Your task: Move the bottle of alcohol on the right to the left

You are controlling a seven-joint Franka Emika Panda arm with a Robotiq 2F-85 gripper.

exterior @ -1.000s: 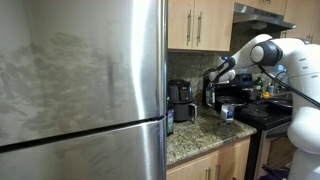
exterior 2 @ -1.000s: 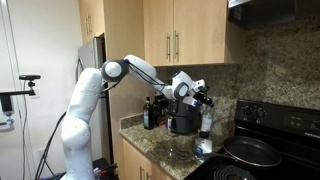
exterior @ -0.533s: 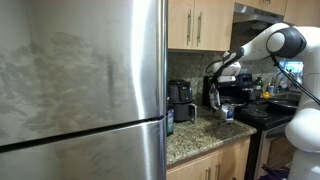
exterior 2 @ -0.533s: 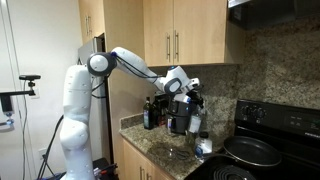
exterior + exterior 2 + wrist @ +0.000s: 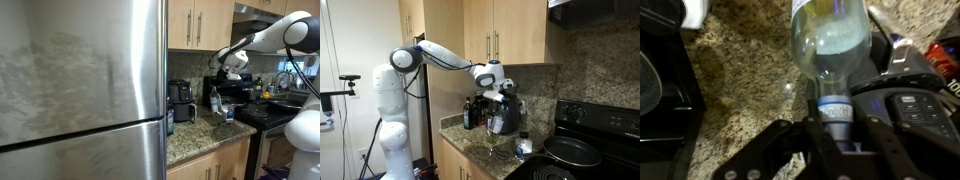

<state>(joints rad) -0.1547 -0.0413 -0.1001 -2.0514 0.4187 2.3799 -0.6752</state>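
Note:
My gripper (image 5: 836, 125) is shut on the neck of a clear bottle (image 5: 830, 40) with a blue-and-white band. In both exterior views the gripper (image 5: 503, 96) (image 5: 215, 84) holds this bottle (image 5: 501, 118) (image 5: 214, 100) tilted, just above the granite counter (image 5: 740, 70) and in front of a black appliance (image 5: 506, 124). Slim dark bottles (image 5: 470, 112) stand against the wall beside that appliance, apart from the gripper. I cannot tell whether the held bottle touches the counter.
A short pale bottle with blue markings (image 5: 524, 147) (image 5: 228, 112) stands near the stove with a black pan (image 5: 570, 152). The appliance's button panel (image 5: 915, 105) is close beside the jaws. Wooden cabinets (image 5: 500, 40) hang above. A steel fridge (image 5: 80, 90) fills one side.
The arm has carried the clear bottle from beside the pale bottle and stove towards the black appliance and the dark bottles. The pale bottle has not moved.

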